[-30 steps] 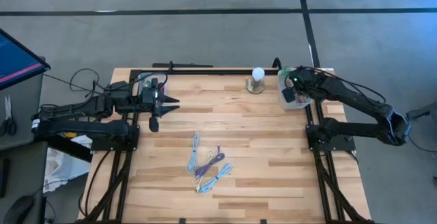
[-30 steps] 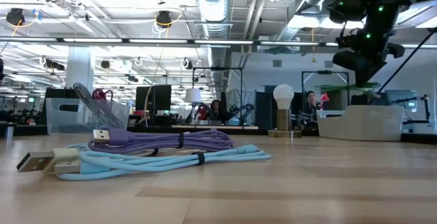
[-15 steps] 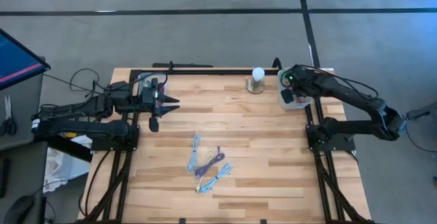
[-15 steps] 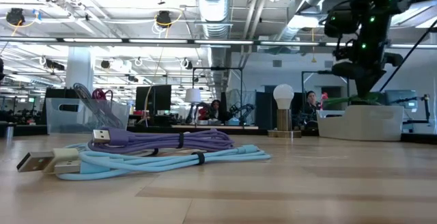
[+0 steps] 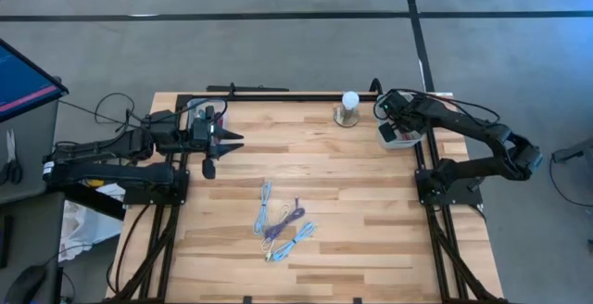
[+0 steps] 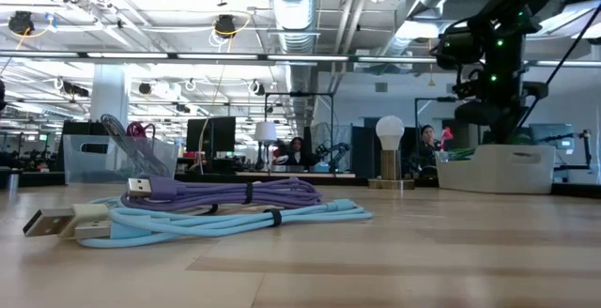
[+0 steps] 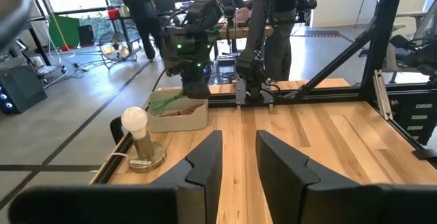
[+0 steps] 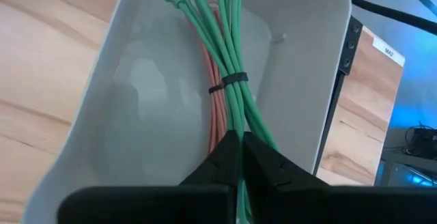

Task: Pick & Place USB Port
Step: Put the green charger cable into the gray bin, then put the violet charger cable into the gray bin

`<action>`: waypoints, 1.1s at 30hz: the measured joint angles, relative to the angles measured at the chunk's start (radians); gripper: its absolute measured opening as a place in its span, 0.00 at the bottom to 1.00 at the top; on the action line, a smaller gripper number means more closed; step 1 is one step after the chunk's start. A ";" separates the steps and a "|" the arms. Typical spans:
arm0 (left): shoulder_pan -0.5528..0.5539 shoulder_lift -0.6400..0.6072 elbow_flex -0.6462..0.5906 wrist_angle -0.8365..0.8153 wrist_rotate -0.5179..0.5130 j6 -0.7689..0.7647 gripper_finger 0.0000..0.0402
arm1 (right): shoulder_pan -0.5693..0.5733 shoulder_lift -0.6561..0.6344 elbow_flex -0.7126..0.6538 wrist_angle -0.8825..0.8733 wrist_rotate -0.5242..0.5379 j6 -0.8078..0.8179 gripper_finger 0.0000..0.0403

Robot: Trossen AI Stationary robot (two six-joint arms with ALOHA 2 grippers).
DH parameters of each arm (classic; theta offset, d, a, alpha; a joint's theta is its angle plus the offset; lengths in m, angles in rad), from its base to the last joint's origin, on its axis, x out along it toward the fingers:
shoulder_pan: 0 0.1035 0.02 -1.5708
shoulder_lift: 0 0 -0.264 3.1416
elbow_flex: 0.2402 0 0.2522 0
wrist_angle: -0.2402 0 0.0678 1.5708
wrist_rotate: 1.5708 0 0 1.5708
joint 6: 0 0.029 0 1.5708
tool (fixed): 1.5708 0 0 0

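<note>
A white bin (image 5: 405, 138) stands at the table's far right edge. A tied green cable bundle (image 8: 229, 80) lies in it on a salmon cable (image 8: 217, 118). My right gripper (image 8: 240, 136) is down in the bin (image 8: 136, 80), shut on the green bundle. In the low view it (image 6: 488, 125) stands just over the bin's rim (image 6: 493, 169). Purple (image 5: 283, 219) and light blue (image 5: 296, 237) cable bundles lie on the boards at the table's middle. My left gripper (image 5: 233, 141) waits open near the left edge, touching nothing. My right gripper pinches the green cable bundle near its closer end (image 8: 232, 127), coming from above and pointing down into the bin. The fingers lie roughly along the bundle and hide the exact spot. The rest of the bundle rests on the salmon cable and the bin's floor.
A light bulb on a round metal base (image 5: 348, 107) stands just left of the bin. A black rail (image 5: 278, 95) runs along the table's far edge. Bare boards lie between the cable heap (image 6: 225, 205) and the bin. People and desks show in the room beyond.
My right gripper has come down toward the bin, staying shut. The green cable, which hung clear above the rim, now lies inside the bin.
</note>
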 joint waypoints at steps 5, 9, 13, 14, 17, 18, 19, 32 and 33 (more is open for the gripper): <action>0.000 0.000 0.000 0.000 0.000 0.000 0.22 | 0.003 0.001 0.000 0.012 0.000 0.000 0.08; 0.000 0.000 0.000 0.000 0.000 0.000 0.22 | 0.003 0.001 0.000 0.015 0.000 0.000 0.13; 0.000 0.000 0.000 0.000 0.000 0.000 0.22 | 0.003 0.001 0.000 0.015 0.000 -0.021 0.16; 0.000 0.000 0.000 0.000 0.000 0.000 0.22 | 0.008 0.000 0.000 0.015 0.000 -0.032 0.16; 0.000 0.000 0.000 0.000 0.000 0.000 0.22 | 0.038 -0.007 0.000 0.037 -0.002 -0.071 0.16; 0.000 0.000 0.000 0.000 0.000 0.000 0.22 | 0.052 -0.018 0.000 0.048 -0.003 -0.084 0.16; 0.000 0.000 0.000 0.000 0.000 0.000 0.22 | 0.067 -0.032 0.000 0.064 -0.004 -0.094 0.15; 0.000 0.000 0.000 -0.008 0.000 0.000 0.22 | 0.213 -0.459 0.001 0.261 -0.004 -0.263 0.01; 0.000 0.000 0.000 -0.008 0.000 0.000 0.22 | 0.219 -0.488 0.001 0.248 -0.014 -0.269 0.01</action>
